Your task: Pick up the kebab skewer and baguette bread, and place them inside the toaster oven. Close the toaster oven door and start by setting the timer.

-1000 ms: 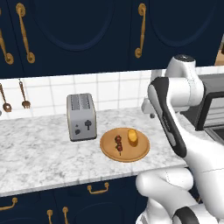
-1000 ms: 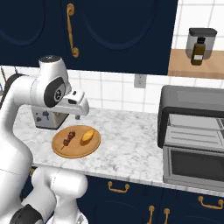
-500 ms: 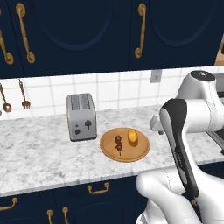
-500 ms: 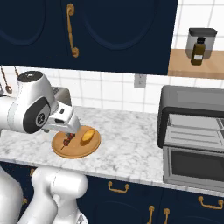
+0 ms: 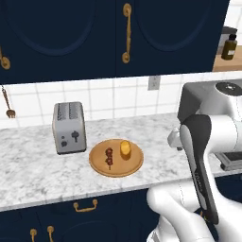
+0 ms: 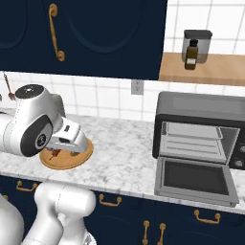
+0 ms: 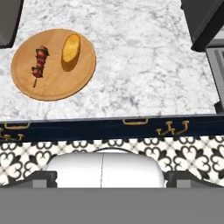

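Note:
The kebab skewer (image 7: pixel 39 64) and the golden baguette bread (image 7: pixel 71 48) lie side by side on a round wooden plate (image 7: pixel 57 83) on the marble counter, skewer (image 5: pixel 109 157) left of baguette (image 5: pixel 125 149). To the right stands the dark grey toaster oven (image 6: pixel 201 112), its door (image 6: pixel 195 178) dropped flat open and the wire rack showing. My gripper (image 7: pixel 112 178) hangs open and empty in front of the counter edge, looking down on the plate from some way off. In the right base view my arm covers most of the plate (image 6: pixel 57 162).
A silver two-slot toaster (image 5: pixel 70 127) stands left of the plate (image 5: pixel 116 169). Bare marble lies between plate and oven. Dark blue cabinets hang above, drawers with brass handles (image 7: pixel 134 121) sit below. A bottle (image 6: pixel 191 55) is on the wooden shelf above the oven.
The whole scene has slid left in both base views, so the camera has moved right. My arm has folded down in front of the plate. The plate's food has not moved.

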Controlling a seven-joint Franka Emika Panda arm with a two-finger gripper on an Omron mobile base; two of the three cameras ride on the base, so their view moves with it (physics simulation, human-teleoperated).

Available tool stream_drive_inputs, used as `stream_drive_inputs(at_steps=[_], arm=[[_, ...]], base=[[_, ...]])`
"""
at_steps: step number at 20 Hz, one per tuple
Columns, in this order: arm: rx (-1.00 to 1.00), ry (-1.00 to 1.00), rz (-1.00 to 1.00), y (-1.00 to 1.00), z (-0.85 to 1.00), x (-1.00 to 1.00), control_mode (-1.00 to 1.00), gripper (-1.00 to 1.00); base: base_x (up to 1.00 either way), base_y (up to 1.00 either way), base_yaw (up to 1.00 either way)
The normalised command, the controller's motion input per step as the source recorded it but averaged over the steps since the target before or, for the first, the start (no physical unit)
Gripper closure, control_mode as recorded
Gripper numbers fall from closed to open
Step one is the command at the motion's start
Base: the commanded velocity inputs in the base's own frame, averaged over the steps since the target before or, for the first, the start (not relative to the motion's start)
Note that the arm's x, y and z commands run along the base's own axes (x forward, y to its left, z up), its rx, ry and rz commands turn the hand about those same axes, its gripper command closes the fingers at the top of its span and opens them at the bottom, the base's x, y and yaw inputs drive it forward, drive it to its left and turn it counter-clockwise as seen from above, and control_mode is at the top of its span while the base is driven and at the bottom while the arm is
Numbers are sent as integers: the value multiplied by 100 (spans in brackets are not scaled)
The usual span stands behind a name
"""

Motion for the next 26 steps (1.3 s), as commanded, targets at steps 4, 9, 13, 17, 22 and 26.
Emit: stream_drive_inputs(at_steps=[4,9,13,17,22,26], arm=[[0,0,0,0,0,0,100,-100],[0,0,0,0,0,0,100,-100],[0,0,0,0,0,0,100,-100],[0,0,0,0,0,0,100,-100],[0,0,0,0,0,0,100,-100],[0,0,0,0,0,0,100,-100]], base=[[0,-55,0],[7,-31,0],[20,-28,0],[37,-21,0],[36,-5,-5],[11,0,-8]])
